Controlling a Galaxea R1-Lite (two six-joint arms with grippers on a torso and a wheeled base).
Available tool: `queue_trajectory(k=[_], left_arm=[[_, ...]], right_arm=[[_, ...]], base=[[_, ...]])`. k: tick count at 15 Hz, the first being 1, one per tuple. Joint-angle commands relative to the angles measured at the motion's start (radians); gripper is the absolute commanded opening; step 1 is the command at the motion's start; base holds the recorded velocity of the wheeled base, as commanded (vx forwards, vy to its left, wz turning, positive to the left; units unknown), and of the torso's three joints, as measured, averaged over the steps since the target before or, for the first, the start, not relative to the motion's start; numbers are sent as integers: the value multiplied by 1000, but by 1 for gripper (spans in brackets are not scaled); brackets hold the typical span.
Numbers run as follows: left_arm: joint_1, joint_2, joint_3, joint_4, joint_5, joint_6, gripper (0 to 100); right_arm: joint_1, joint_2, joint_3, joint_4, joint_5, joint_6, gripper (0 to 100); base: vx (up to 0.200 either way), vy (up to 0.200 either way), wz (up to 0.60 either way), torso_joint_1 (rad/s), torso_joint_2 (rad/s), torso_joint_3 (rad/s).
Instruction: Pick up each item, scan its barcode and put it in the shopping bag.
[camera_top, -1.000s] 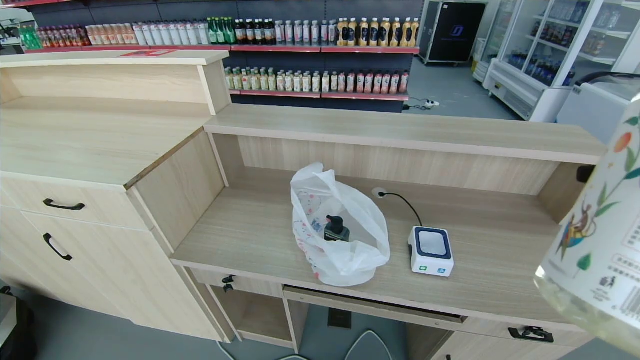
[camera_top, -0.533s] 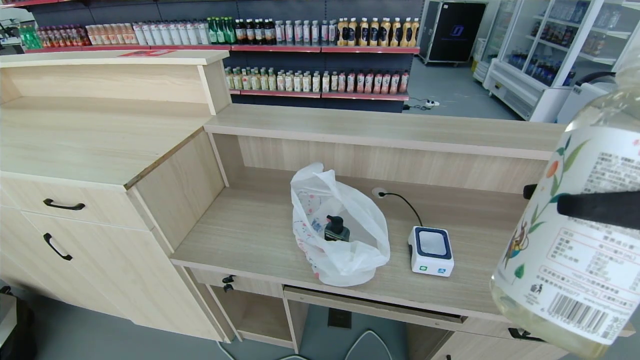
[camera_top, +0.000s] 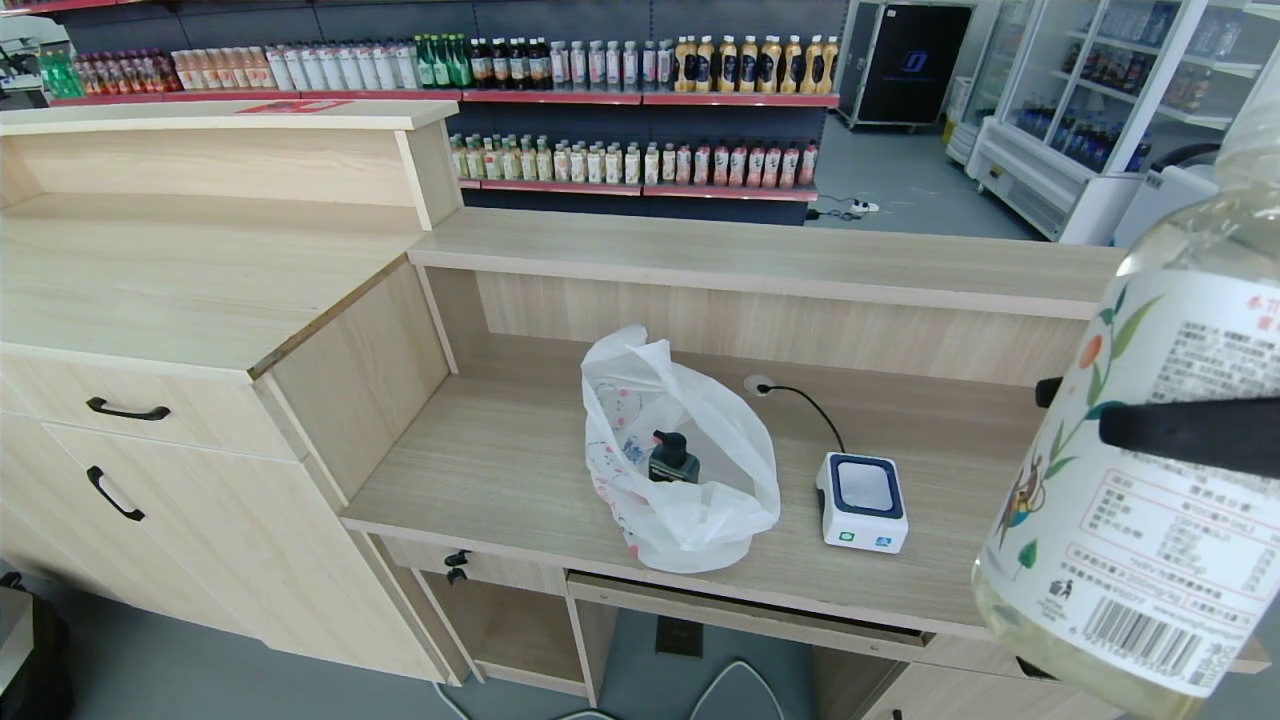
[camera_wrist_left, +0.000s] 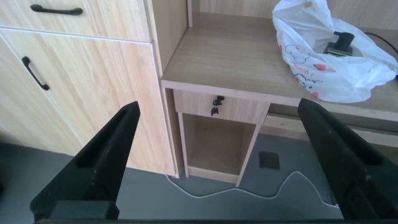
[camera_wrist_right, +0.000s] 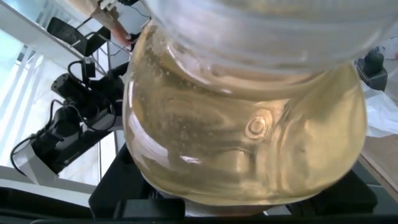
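Okay, left side first: left gripper (camera_wrist_left: 219, 109) is held well above counter (camera_top: 500, 460) height, fingers wide apart, nothing between them.

Mid-counter sits the shopping bag (camera_top: 680, 470), thin white plastic, mouth open and slumped, with a dark pump bottle (camera_top: 672, 458) already inside. It looks floppy, and the rim would likely fold in if bumped, so anything going in should come down from above through the opening.

Just right of the bag, apart from it, is the scanner (camera_top: 862, 500), window facing up and a cable running to the back.

Far right and close to the head camera: the bottle (camera_top: 1140, 540) is held up in the air, well clear of the counter, not yet over the scanner. The right gripper (camera_top: 1160, 430) is clamped on it, one black finger across the labelled body. The right wrist view shows the bottle's rounded shoulder (camera_wrist_right: 249, 124) with pale yellow liquid inside.

Handling guess:
- It is nearly full, so fairly heavy for its size, and the liquid may slosh if swung.
- The wall looks like smooth clear plastic with a glossy label, so it is probably slippery and a bit squashy under a hard squeeze.
- Mid-body is the sensible hold.
- The barcode (camera_top: 1140, 625) sits low on the label near the base, clear of the finger, which is good for scanning.
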Motion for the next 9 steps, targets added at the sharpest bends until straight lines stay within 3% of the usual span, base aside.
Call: queue_trajectory(k=[1, 9], left_arm=[[0, 0, 0, 0, 0, 0, 100], [0, 0, 0, 0, 0, 0, 100]], right_arm=[[-1, 0, 5, -1, 1, 0, 0], [10, -4, 0, 1, 11, 1, 0]], base=[[0, 0, 0, 0, 0, 0], [0, 0, 0, 0, 0, 0]])
